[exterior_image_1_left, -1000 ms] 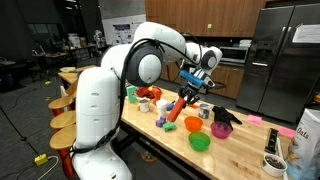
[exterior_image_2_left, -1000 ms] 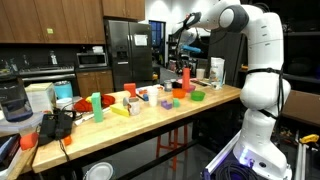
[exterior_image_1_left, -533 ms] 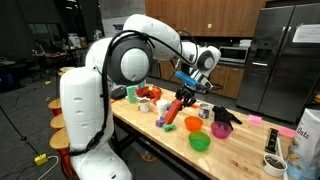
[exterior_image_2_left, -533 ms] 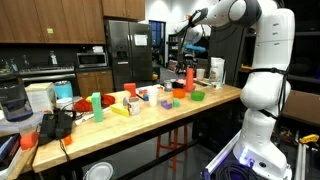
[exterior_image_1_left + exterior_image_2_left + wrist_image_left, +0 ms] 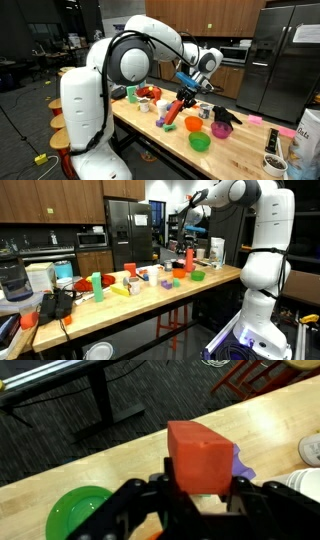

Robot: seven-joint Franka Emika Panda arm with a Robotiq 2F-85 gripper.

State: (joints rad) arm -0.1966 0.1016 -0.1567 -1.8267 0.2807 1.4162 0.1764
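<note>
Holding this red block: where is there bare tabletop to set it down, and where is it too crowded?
In the wrist view, bare wood lies between the green bowl and the red block held in the gripper. In an exterior view, the tabletop is free between that bowl and the dark cup. It is crowded by the pink bowl and the black object.

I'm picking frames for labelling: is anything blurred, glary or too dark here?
Wrist view: the red block is sharp and well lit, while the jaws on either side are dark, their detail lost in shadow. Both exterior views: even indoor light, no motion blur, but the block is tiny.
</note>
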